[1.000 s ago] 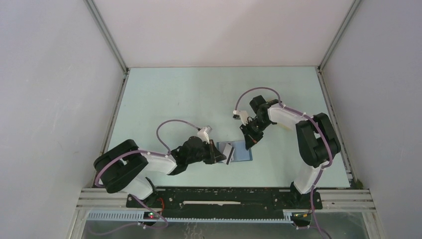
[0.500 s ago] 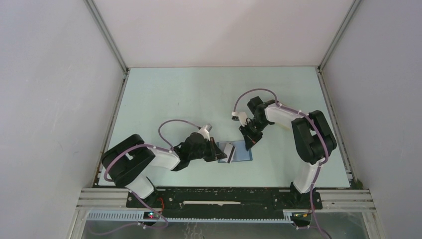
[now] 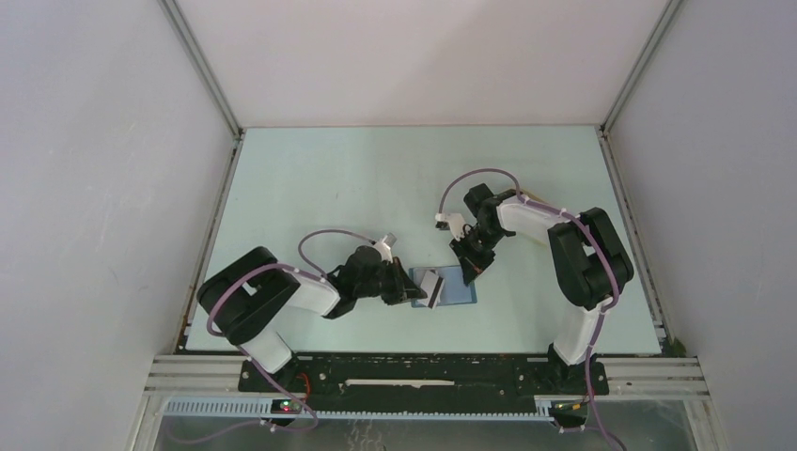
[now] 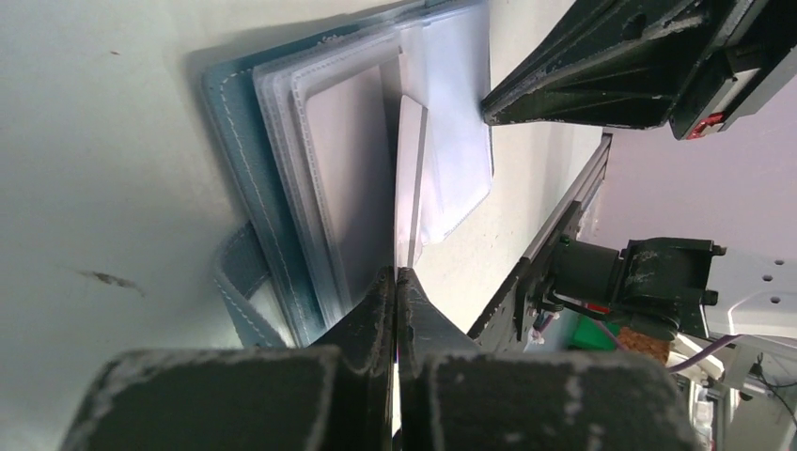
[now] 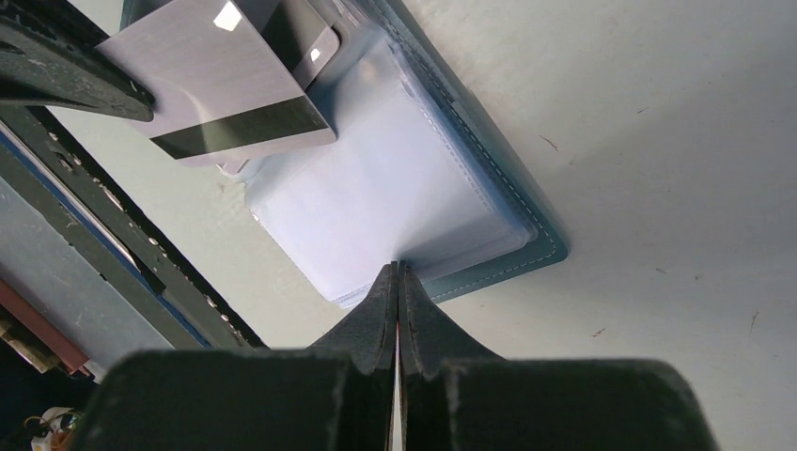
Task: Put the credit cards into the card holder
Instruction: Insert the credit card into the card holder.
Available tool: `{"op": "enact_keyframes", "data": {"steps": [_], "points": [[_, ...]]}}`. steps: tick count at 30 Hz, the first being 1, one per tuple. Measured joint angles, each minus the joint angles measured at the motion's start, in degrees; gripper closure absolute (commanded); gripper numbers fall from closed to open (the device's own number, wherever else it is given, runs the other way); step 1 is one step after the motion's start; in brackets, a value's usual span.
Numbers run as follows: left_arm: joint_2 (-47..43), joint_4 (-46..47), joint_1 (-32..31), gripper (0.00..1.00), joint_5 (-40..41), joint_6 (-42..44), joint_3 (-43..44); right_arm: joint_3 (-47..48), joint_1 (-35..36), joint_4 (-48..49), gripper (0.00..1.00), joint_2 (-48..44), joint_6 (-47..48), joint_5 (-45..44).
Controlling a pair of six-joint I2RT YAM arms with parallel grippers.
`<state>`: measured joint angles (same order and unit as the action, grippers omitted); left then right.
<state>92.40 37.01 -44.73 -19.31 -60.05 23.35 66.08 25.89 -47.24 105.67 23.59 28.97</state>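
A pale green matte table (image 3: pixel 329 188) fills the floor of a booth closed in by plain white walls (image 3: pixel 94 188) with aluminium frame bars (image 3: pixel 202 70) at the corners. The small flat blue folding card holder (image 3: pixel 459 287) lies open on the table, towards the near edge and about midway between the two arm bases. Its clear plastic sleeves (image 5: pixel 376 197) are fanned upward, and one of them holds a pale grey flat rectangle (image 4: pixel 348 178). Left of the card holder, the white-and-black left arm (image 3: pixel 282 301) stretches low across the table. The left gripper (image 4: pixel 396 277) is clamped on a thin grey credit card with a dark stripe (image 5: pixel 226 89), which is held on edge just above the holder's left half with its free end over the sleeves. Right of and beyond the card holder, the right arm (image 3: pixel 564 244) bends back over it from the far side. The right gripper (image 5: pixel 396 272) is closed tight, its tips touching the outer edge of the sleeves at the holder's right half. Whether a sleeve is pinched between them cannot be told.
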Motion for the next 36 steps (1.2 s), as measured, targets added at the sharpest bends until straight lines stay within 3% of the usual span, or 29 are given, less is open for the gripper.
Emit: {"op": "enact_keyframes", "data": {"steps": [17,36], "points": [[4.0,0.5,0.7,0.99,-2.9,-3.0,2.6,0.0,0.2,0.0,0.97,0.0,-0.6,-0.2],[-0.2,-5.5,1.4,0.99,-0.1,-2.2,2.4,0.0,0.5,0.0,0.97,0.0,-0.6,-0.3]]}}
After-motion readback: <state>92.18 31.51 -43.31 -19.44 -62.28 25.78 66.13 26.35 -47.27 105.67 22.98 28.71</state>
